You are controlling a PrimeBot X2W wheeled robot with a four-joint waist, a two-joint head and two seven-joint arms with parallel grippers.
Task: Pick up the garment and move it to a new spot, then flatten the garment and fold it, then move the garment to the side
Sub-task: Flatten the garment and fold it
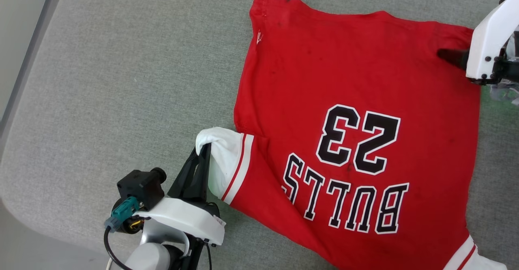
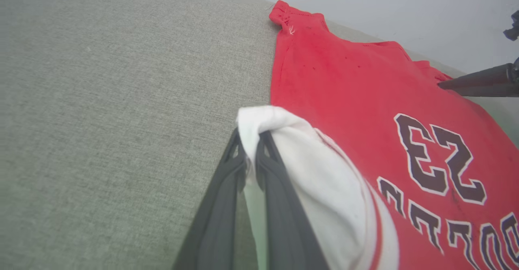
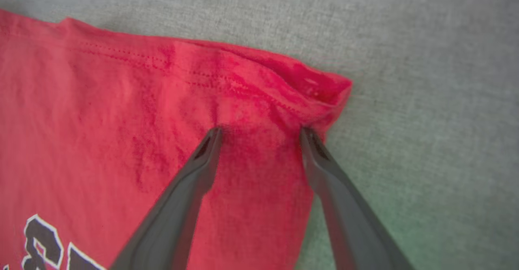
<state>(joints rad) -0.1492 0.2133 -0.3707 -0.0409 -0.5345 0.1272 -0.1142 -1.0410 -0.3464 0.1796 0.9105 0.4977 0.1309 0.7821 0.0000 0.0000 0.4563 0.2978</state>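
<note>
Cloth surface, grey, carries the red shirt, spread nearly flat over the centre and right of the frame, lettering up. Moving looks done and flattening almost; folding and setting aside are left. Left claw, lower left, pinches the bunched white sleeve; right claw, upper right, stands spread with tips on the hem corner.
</note>
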